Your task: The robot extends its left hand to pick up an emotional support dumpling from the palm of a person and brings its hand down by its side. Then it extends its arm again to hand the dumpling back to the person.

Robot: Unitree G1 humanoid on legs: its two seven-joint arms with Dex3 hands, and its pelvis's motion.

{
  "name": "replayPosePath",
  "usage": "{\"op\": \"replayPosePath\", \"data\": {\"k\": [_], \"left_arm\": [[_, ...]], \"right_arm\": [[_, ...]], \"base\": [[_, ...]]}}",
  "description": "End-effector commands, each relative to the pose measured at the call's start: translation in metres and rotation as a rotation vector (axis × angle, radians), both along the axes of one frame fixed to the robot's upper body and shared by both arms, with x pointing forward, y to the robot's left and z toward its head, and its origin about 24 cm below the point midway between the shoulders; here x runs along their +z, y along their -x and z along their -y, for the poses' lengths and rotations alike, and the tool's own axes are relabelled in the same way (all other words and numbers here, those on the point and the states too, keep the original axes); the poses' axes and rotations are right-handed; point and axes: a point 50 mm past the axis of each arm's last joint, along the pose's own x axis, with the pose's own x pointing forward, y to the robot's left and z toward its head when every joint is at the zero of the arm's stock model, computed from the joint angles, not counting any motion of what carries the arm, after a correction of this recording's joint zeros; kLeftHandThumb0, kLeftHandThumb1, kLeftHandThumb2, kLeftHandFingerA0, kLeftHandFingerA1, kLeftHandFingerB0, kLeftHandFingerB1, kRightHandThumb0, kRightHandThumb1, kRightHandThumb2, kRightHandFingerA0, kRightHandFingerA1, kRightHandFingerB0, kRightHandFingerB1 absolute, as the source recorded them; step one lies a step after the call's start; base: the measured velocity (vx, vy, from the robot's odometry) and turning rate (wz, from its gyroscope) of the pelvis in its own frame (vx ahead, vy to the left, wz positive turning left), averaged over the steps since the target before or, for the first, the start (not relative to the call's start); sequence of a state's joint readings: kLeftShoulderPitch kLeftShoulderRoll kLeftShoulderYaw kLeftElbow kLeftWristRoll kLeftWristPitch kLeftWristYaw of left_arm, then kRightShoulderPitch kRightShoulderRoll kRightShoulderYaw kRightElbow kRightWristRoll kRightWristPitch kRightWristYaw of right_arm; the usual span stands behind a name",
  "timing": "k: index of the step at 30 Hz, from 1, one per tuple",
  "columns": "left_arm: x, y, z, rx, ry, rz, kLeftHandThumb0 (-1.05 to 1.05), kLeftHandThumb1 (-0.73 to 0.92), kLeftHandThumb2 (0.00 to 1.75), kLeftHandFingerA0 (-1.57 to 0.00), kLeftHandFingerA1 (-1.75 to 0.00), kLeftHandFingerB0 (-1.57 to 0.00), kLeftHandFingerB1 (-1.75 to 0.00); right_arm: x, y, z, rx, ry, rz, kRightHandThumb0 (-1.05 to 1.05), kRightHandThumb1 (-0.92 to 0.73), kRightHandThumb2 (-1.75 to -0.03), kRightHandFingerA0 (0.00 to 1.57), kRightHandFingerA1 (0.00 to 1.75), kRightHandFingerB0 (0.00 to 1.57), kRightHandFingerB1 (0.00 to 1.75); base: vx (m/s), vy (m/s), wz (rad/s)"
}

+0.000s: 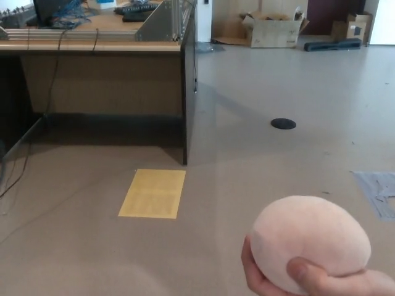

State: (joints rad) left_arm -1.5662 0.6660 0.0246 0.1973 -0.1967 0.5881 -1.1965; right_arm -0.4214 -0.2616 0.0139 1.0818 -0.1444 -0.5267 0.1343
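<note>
Beige floor, wooden desk at upper left, yellow sheet lying flat; we see pale dumpling resting in person's hand at lower right; neither robot hand shows, state untellable

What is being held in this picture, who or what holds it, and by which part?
A person's hand holds the pale pink dumpling from below, thumb pressed on its lower front. Neither robot hand is in view.
</note>
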Motion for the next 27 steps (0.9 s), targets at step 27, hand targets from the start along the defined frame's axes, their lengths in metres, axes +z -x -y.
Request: {"op": "replayPosePath", "data": {"k": [27], "left_arm": [[-0.406,0.022,-0.189,1.143,-0.074,-0.397,0.09,0.51,0.65,-0.06,-0.22,-0.06,-0.25]], "right_arm": [[-0.019,0.025,0.008,-0.041,-0.033,-0.036,-0.74,-0.78,-0.64,0.60,0.48,0.61,0.43]], "base": [[0.00,0.000,0.00]]}}
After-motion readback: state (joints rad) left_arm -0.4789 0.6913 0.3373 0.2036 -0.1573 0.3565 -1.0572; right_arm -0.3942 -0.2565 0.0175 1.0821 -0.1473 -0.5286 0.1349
